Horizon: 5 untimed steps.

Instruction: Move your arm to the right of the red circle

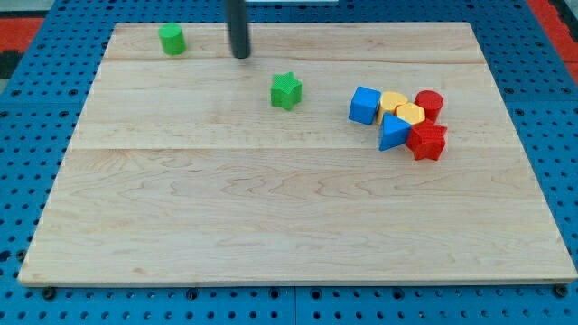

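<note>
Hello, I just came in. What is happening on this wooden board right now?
A robot arm with a dark rod is working over a wooden board with small coloured blocks. My tip is near the view's top, between the green cylinder and the green star, touching neither. The red circle sits far toward the view's right, in a tight cluster with the blue cube, two yellow blocks, a blue triangle and a red star. The tip is not yet to the right of the red circle.
</note>
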Motion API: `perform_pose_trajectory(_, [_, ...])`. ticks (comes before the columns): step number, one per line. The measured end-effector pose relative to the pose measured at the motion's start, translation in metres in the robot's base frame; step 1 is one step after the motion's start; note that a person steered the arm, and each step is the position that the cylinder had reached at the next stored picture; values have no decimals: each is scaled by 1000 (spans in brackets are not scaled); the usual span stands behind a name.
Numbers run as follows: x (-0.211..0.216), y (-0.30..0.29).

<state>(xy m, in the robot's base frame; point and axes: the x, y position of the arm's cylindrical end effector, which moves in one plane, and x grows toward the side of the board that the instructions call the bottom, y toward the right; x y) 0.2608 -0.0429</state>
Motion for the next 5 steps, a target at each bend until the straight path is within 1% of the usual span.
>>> perform_pose_trajectory(1, [3, 79])
perform_pose_trajectory(2, [6, 188])
perform_pose_trajectory(3, [60, 272])
perform_pose_trajectory(4, [110, 275])
perform_pose_trajectory(5, [136, 251])
